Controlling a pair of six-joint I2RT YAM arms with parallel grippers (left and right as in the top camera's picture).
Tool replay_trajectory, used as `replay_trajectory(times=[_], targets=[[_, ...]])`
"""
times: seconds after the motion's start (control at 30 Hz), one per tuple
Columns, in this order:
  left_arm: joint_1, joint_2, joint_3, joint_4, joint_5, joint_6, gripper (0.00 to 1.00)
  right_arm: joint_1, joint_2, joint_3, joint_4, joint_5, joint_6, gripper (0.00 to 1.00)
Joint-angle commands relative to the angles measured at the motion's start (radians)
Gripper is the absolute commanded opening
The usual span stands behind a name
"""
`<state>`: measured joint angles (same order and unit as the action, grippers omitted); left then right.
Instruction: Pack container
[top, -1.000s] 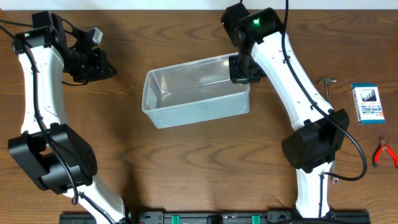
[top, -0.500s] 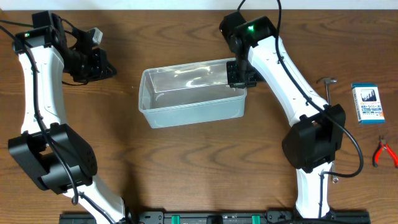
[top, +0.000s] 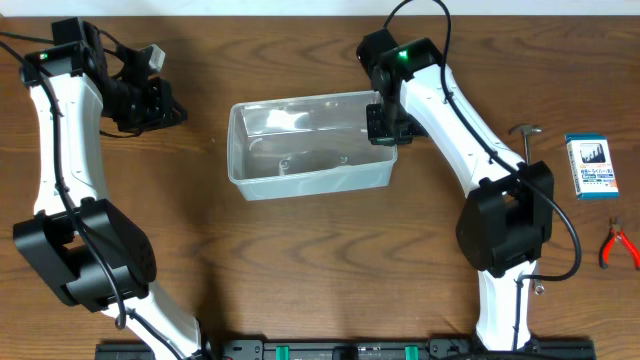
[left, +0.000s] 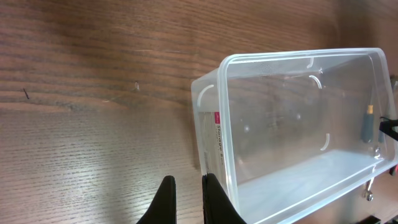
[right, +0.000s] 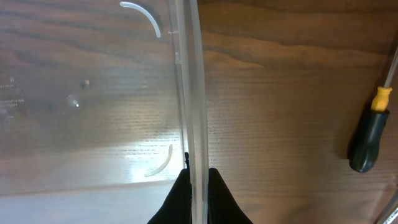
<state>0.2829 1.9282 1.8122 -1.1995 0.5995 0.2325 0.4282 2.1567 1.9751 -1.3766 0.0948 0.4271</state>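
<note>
Container (top: 310, 150) lies empty on the tabletop (top: 300, 260). A second ago it sat skewed; now its long sides slant less and it has drifted slightly left. Right hand (top: 381, 123) is clamped on the rim at its right end, so I judge this is positioning, with packing not yet begun. Left hand (top: 165, 100), well left of the container, is unmoved and nearly closed on nothing. Box (top: 590, 167), pliers (top: 617, 245) and screwdriver (right: 365, 140) lie right of the container.

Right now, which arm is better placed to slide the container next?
Right. The right gripper is clamped on the container rim at its near end; the left gripper sits apart from the container, holding nothing.
</note>
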Motion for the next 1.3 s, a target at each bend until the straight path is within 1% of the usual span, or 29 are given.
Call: replay_trajectory(times=[0.0,0.3,0.47,0.73,0.9,1.1,1.27], targets=[[-0.001,0.007,-0.008,-0.005,0.011,-0.009,0.06,-0.012,-0.021,-0.013,0.013,0.037,0.039,0.01],[-0.001,0.007,-0.008,-0.005,0.011,-0.009,0.06,-0.028,-0.021,-0.042,0.032,0.068,0.118,0.01],[-0.001,0.007,-0.008,-0.005,0.011,-0.009,0.06,-0.052,-0.021,-0.055,0.039,0.075,0.127,0.01],[-0.001,0.007,-0.008,-0.004,0.011,-0.009,0.06,-0.056,-0.021,-0.055,0.061,0.074,0.012,0.01],[-0.001,0.007,-0.008,-0.005,0.011,-0.009,0.06,-0.047,-0.021,-0.055,0.061,0.055,-0.001,0.01],[-0.001,0.007,-0.008,-0.004,0.011,-0.009,0.06,-0.05,-0.021,-0.055,0.061,0.048,-0.057,0.01],[-0.001,0.007,-0.008,-0.004,0.011,-0.009,0.06,-0.049,-0.021,-0.056,0.061,0.003,-0.058,0.01]])
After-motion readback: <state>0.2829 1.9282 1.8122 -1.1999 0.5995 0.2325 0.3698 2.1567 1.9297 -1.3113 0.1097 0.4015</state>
